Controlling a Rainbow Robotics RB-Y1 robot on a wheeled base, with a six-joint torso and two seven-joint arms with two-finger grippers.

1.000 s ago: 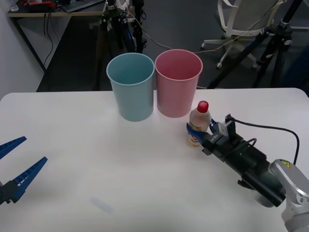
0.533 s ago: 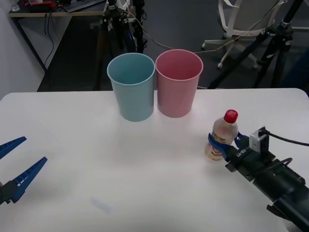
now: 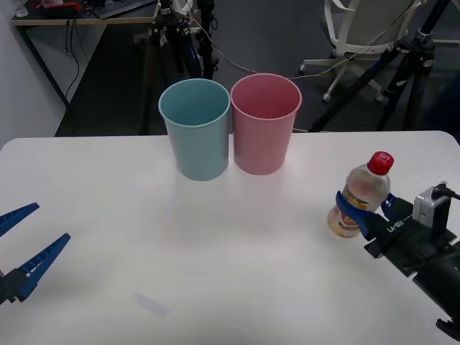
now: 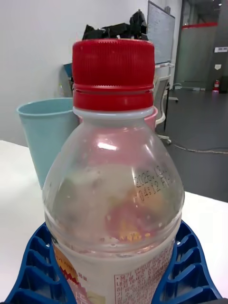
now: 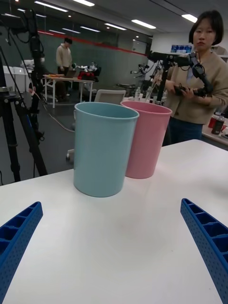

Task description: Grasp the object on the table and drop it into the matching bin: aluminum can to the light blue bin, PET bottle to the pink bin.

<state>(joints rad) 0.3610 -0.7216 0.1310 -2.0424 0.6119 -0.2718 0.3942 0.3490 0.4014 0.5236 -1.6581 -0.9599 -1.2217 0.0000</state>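
Gripping the bottle (image 3: 361,195) low on its body, the right gripper (image 3: 357,213) has both blue fingers (image 4: 33,266) tight on the label; bottle upright, well right of the pink bin (image 3: 264,122). Blue bin (image 3: 195,128) touches pink's left. Left gripper (image 3: 21,244) idle, fingers wide apart, holding nothing.

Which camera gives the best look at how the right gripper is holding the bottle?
The right wrist view: the PET bottle fills it, with the blue fingers cupping its lower body on both sides. The front view shows the right gripper shut on the bottle, tilted, from farther off. The left wrist view faces the bins.
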